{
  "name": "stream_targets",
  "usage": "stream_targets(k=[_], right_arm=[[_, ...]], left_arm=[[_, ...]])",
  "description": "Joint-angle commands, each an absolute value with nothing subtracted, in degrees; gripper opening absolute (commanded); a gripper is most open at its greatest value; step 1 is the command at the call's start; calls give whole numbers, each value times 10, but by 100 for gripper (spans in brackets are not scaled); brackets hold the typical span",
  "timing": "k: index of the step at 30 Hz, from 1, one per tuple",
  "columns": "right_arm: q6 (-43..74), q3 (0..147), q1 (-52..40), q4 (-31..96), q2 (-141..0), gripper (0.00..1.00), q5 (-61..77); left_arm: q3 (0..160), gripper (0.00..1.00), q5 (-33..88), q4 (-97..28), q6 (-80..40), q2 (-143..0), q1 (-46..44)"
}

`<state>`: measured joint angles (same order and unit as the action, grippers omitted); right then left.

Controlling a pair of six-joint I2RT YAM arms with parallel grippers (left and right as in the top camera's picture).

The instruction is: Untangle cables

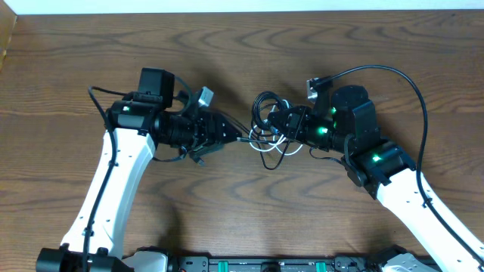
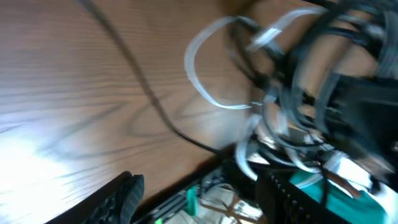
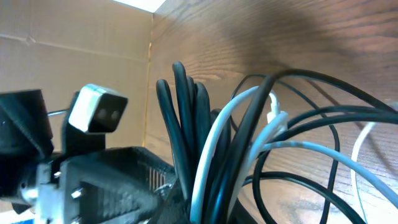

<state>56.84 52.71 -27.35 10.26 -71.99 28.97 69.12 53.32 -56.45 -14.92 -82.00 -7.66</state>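
Observation:
The cables hang as one tangle of thin black cords and a white cord above the table's middle, between my two grippers. My right gripper reaches in from the right and is shut on the bundle. In the right wrist view the black and white cords rise straight out of its jaws, which they hide. My left gripper is just left of the tangle. In the blurred left wrist view its fingers stand wide apart and empty, with the tangle ahead and a white loop.
A cardboard wall stands at the far left edge and also shows in the right wrist view. The right arm's thick black cable arches over the table. A black base rail runs along the front edge.

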Motion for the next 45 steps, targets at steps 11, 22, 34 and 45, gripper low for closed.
stream_targets(k=[11, 22, 34, 45], right_arm=[[641, 533, -270, 91, -710, 9, 288], [643, 533, -271, 83, -710, 9, 309], [642, 533, -271, 97, -710, 11, 326], [515, 533, -270, 253, -711, 96, 148]], left_arm=[[695, 64, 677, -528, -156, -814, -77], [695, 50, 665, -512, -198, -814, -83], [695, 8, 649, -480, -209, -814, -90], [695, 8, 389, -528, -281, -814, -90]])
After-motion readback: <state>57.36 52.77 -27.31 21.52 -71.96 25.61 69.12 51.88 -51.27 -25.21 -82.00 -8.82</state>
